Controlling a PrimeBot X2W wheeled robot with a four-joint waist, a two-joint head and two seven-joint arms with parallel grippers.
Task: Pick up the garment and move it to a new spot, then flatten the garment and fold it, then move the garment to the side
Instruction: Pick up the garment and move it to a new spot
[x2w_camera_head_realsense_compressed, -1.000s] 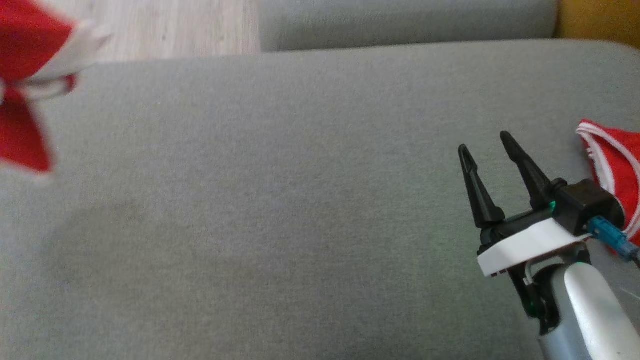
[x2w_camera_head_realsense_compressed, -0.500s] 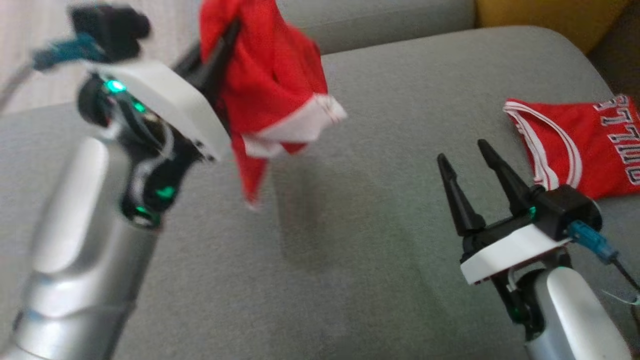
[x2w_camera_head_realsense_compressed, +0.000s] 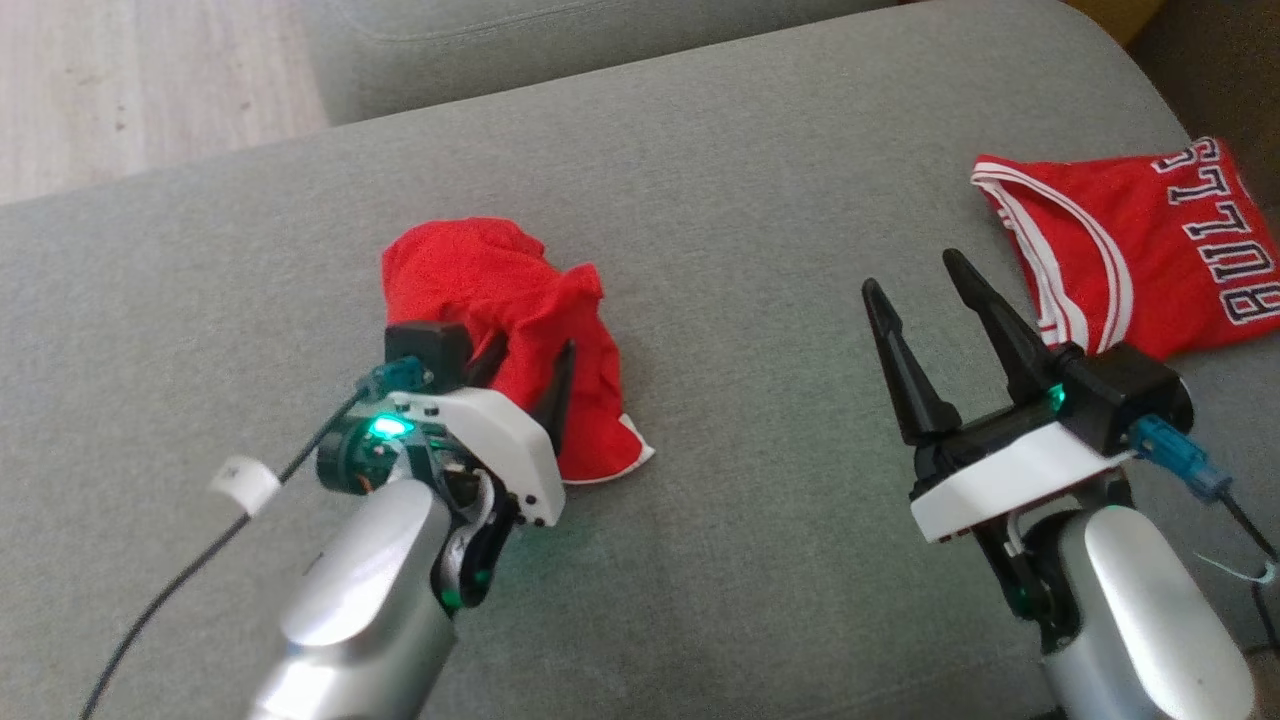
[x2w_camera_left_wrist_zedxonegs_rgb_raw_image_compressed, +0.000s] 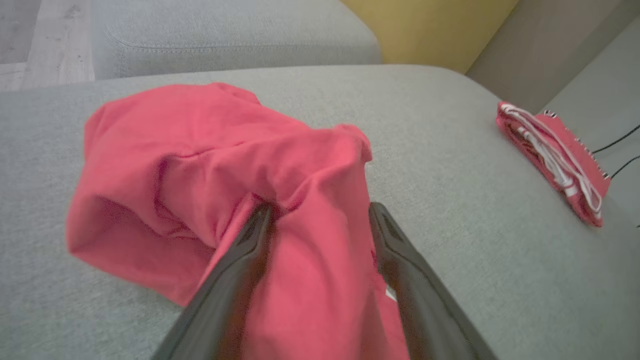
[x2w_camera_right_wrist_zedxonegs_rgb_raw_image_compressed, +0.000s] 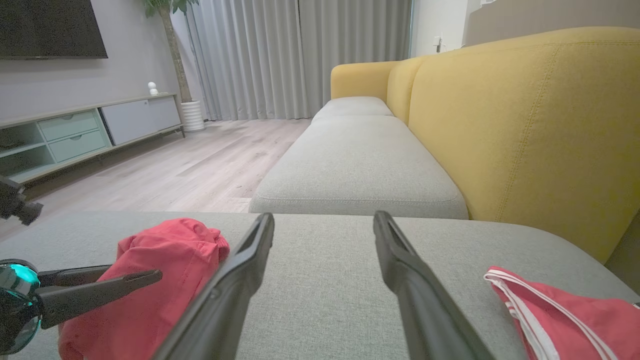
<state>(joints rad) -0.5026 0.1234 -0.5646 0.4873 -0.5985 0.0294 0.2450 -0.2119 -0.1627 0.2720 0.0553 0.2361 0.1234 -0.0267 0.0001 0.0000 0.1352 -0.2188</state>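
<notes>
Now the garment (x2w_camera_head_realsense_compressed: 470, 270) lies crumpled on the sofa (x2w_camera_head_realsense_compressed: 750, 200), left of centre. The left gripper (x2w_camera_head_realsense_compressed: 535, 345) sits over its near edge, fingers spread, with loose cloth between them but not pinched. The right gripper (x2w_camera_head_realsense_compressed: 910, 272) hovers to the right, spread, holding nothing, with a folded jersey (x2w_camera_head_realsense_compressed: 1130, 250) just beyond it.

Head cam high, looks forward and down on the grey cushion (x2w_camera_head_realsense_compressed: 700, 200), left gripper (x2w_camera_head_realsense_compressed: 532, 348) and right gripper (x2w_camera_head_realsense_compressed: 910, 270) low in frame. Left wrist cam looks along its fingers, very close on the red garment (x2w_camera_left_wrist_zedxonegs_rgb_raw_image_compressed: 200, 150) at the tips. Right wrist cam looks level past its fingers, curtains (x2w_camera_right_wrist_zedxonegs_rgb_raw_image_compressed: 280, 55) far beyond. All three share cushion, garment, and the jersey (x2w_camera_head_realsense_compressed: 1120, 240) right of the right gripper.
</notes>
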